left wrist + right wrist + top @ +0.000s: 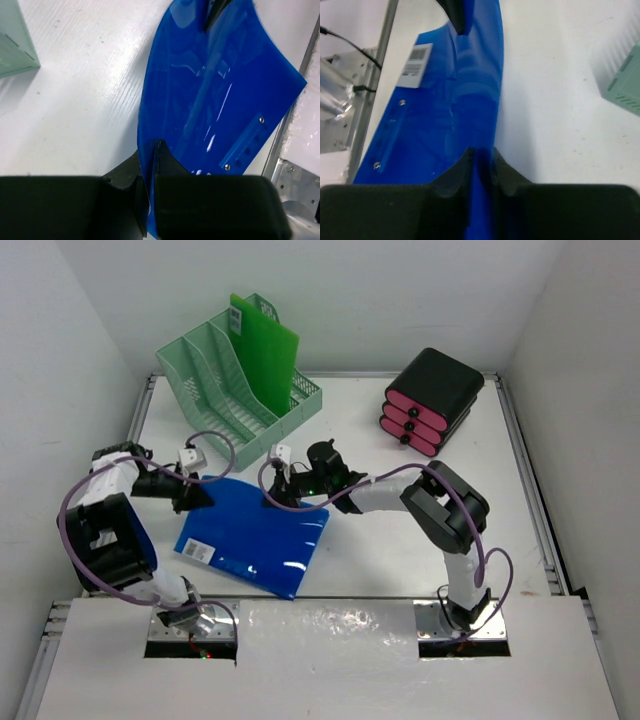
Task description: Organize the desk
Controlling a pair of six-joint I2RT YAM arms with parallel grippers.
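The desk point(400, 550) is filling the middle of the top view, a white tabletop with silver rails along its sides and white walls around it. Nearest the arm bases, left of centre in the lower half, a blue plastic folder point(255, 540) is held up by its far edge, with a barcode label point(198, 550) showing near its lower-left corner.

Both arms are reaching to the folder's far edge. The left gripper point(197, 495) is pinching the upper-left corner, jaws closed down on the thin sheet. In the left wrist view the blue edge is sitting squeezed in that gripper point(152, 150), and the sheet point(215, 100) is running away up the frame. The right gripper point(290, 495) is opening slightly around the upper-right stretch of the same edge. Its wrist view is showing the folder point(470, 100) loose between the slightly parted fingers.

Farther back, at upper left, a mint-green mesh file rack point(215, 390) is standing with a green folder point(265, 340) upright in one slot. At upper right, a black stack of three pink-fronted cases point(432, 400) is sitting near the far rail.
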